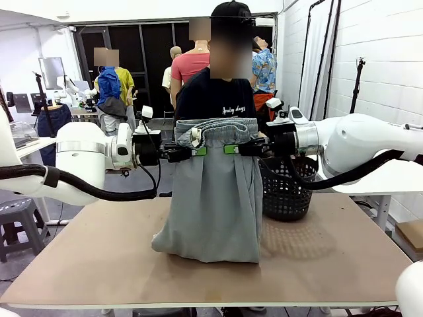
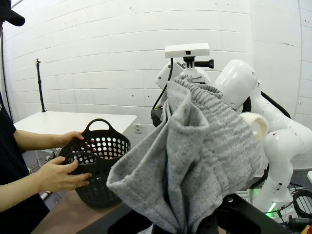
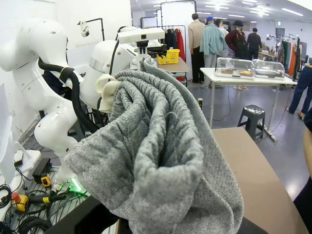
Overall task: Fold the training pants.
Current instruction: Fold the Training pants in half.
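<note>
The table (image 1: 99,264) carries the hem of the grey training pants (image 1: 215,198), hanging at centre. The left gripper (image 1: 195,151) at 9 o'clock and right gripper (image 1: 228,149) at 3 o'clock are clamped on the waistband. The person's hands (image 2: 61,173) hold the black basket (image 1: 285,188).

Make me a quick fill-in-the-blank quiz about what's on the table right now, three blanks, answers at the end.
1. The training pants hang between the left gripper and the right gripper, held by their ____.
2. The person's hands hold a black mesh ____.
3. The lower end of the pants rests on the ____.

Missing words: waistband; basket; table
</note>
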Available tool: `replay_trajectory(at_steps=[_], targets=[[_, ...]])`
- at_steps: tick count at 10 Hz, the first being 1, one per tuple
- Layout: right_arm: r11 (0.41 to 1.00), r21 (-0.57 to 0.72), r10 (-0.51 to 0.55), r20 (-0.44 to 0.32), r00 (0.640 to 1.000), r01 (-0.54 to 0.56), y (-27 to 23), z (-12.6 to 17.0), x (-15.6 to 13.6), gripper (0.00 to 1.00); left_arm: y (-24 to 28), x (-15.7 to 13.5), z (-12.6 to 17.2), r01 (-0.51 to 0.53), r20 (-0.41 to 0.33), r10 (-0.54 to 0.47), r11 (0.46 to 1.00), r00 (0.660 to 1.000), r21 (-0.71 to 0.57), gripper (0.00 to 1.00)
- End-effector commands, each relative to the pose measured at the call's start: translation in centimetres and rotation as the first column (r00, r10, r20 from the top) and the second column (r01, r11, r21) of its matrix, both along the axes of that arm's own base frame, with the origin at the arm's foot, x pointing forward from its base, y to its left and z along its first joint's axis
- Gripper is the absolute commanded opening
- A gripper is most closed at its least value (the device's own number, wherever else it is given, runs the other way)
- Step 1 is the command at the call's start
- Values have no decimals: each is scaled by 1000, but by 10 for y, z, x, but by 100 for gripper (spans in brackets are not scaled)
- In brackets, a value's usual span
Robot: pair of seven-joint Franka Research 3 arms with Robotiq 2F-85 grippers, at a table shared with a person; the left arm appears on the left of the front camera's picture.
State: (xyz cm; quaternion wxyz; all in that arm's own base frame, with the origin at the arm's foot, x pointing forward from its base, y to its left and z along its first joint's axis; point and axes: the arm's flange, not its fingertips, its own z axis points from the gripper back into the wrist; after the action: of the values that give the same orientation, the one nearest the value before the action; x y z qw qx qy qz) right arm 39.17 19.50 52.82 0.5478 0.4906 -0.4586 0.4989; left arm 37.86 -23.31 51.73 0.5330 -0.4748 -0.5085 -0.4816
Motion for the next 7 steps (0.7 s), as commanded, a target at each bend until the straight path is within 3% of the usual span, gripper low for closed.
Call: replay_trajectory(at_steps=[1,5,7], targets=[[1000,-6,1,19,1000,-1,1,3,4,0,-1,5,1,5,2,-5,1000,1000,17,0],[1000,-21,-2,75,997,3,15,20,27,0,2,33,13,-20,40,19,999,999,38,0],[999,-40,-3,119,993,8,30,34,45,0,9,50,29,-63,98,58,997,993,40,0]])
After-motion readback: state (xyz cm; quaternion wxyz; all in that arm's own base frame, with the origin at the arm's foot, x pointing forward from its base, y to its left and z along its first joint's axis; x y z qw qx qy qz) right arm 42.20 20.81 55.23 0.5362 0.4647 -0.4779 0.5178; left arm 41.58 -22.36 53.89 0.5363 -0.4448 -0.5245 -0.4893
